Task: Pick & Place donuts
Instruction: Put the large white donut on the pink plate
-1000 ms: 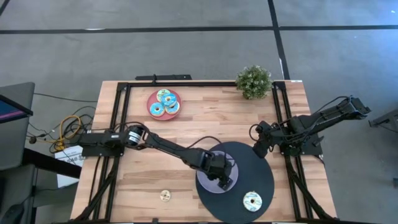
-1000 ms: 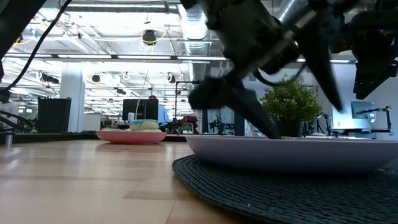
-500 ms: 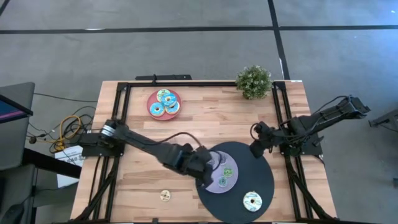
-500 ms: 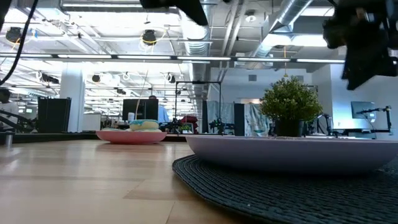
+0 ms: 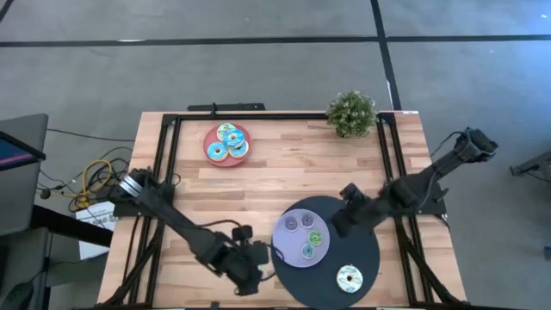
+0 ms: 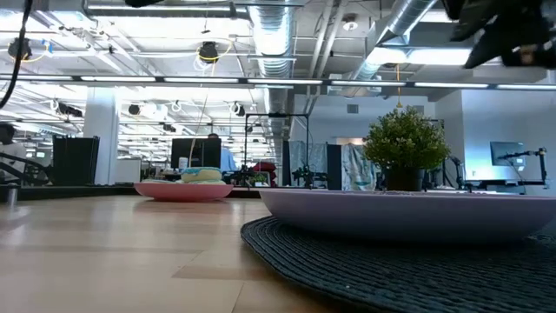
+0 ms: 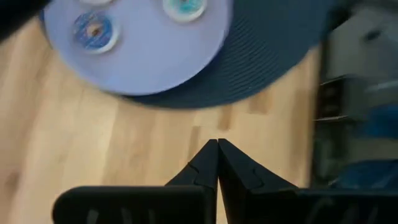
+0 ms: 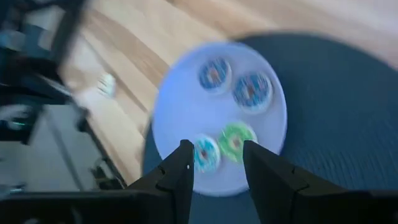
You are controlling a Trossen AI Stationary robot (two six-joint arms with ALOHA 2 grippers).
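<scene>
From above, four small donuts (image 5: 306,237) lay on the lavender plate (image 5: 288,254), the left gripper (image 5: 245,274) just beside it. The left wrist view showed its fingers (image 7: 208,165) pressed together, empty. The right wrist view showed the right gripper (image 8: 217,168) parted above that plate, holding nothing.

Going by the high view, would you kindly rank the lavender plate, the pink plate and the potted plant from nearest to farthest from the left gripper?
From the left gripper, shut near the table's front edge:
1. Lavender plate, on the dark mat just to its right.
2. Pink plate, at the back left, carrying blue donuts.
3. Potted plant, at the back right.
</scene>
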